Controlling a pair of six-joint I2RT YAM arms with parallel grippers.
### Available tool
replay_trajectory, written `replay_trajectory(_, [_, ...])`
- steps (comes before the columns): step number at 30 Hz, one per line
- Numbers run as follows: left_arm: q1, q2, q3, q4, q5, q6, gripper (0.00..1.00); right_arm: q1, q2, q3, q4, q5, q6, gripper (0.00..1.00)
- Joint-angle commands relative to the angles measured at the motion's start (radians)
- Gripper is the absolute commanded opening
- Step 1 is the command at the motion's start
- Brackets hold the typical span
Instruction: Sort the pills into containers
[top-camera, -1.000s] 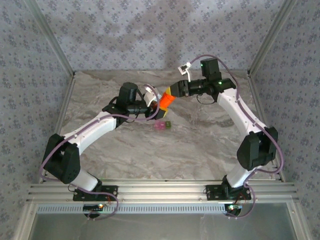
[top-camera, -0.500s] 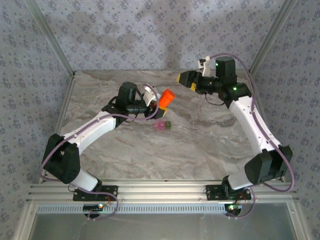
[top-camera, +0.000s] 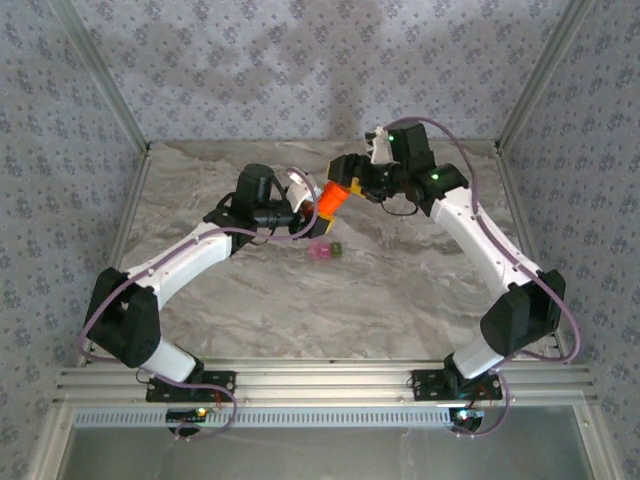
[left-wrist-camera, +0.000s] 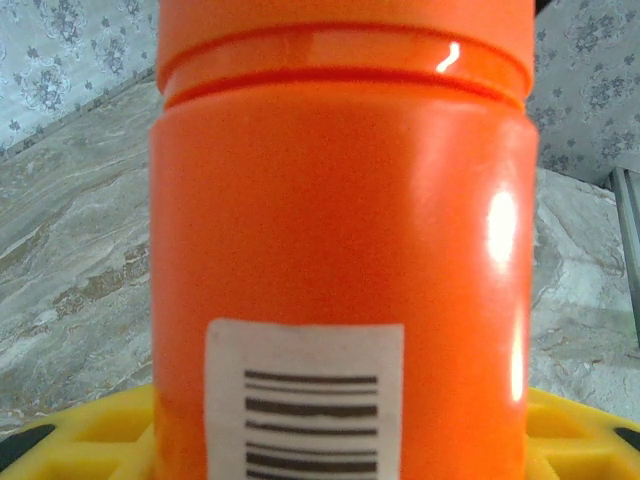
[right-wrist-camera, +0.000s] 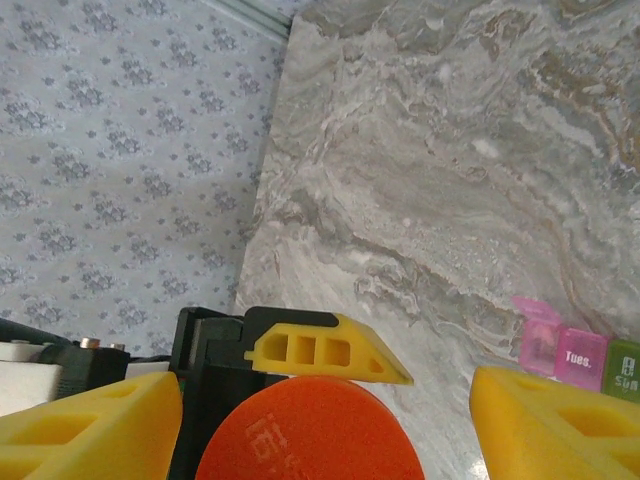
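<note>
left gripper (top-camera: 316, 211) pinching the orange bottle (top-camera: 332, 203), right gripper (right-wrist-camera: 320, 425) spread at its cap (right-wrist-camera: 300, 452)
the bottle hangs tilted above the marble table (top-camera: 420, 290); yellow fingers (right-wrist-camera: 545, 425) stand apart on either side of the cap. the pink-and-green containers (top-camera: 324, 251) sit on the table, just nearer than the bottle.

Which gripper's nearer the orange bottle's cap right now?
Right. The right gripper straddles the cap, jaws open on either side of it; the left gripper is clamped lower down on the orange bottle.
</note>
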Motion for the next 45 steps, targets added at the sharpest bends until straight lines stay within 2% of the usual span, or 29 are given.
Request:
replay_trajectory(1, [0.003,-0.024,0.048,-0.002,0.033,0.011,0.00,0.009,-0.002,0.029,-0.026,0.006,0.010,0.77])
replay_trajectory(5, [0.002,-0.023,0.049,-0.002,0.033,0.013,0.00,0.012,-0.009,0.009,-0.023,-0.015,0.003,0.70])
replay_trajectory(12, [0.003,-0.017,0.052,0.005,0.033,0.010,0.00,0.003,-0.029,-0.032,-0.014,-0.069,-0.035,0.46])
replay_trajectory(14, [0.002,-0.016,0.053,0.004,0.033,0.012,0.00,-0.007,-0.028,-0.042,0.028,-0.118,-0.055,0.45])
replay_trajectory(16, [0.003,-0.016,0.055,0.001,0.038,0.015,0.00,-0.027,-0.017,-0.043,0.055,-0.190,-0.185,0.44])
replay_trajectory(20, [0.002,-0.024,0.055,-0.006,0.046,0.016,0.00,-0.099,-0.010,-0.092,0.133,-0.422,-0.517,0.48])
replay_trajectory(24, [0.003,-0.031,0.048,-0.004,0.046,0.010,0.00,-0.176,0.038,-0.139,0.326,-0.589,-0.412,0.50])
replay_trajectory(26, [0.003,-0.035,0.045,-0.007,0.045,0.011,0.00,-0.171,0.031,-0.143,0.335,-0.577,-0.397,0.55])
replay_trajectory(29, [0.003,-0.034,0.044,-0.011,0.041,0.015,0.00,-0.165,-0.008,-0.148,0.325,-0.539,-0.367,0.73])
replay_trajectory(32, [0.003,-0.028,0.048,-0.011,0.040,0.017,0.00,-0.182,-0.067,-0.161,0.328,-0.428,-0.247,0.81])
replay_trajectory(36, [0.002,-0.025,0.050,-0.010,0.041,0.018,0.00,-0.185,-0.135,-0.158,0.275,-0.222,-0.026,0.84])
replay_trajectory(40, [0.002,-0.022,0.050,-0.004,0.042,0.016,0.00,-0.138,-0.142,-0.101,0.038,-0.016,0.003,0.84])
replay_trajectory(45, [0.002,-0.024,0.051,-0.001,0.043,0.013,0.00,-0.086,-0.107,-0.069,-0.003,0.015,-0.003,0.84])
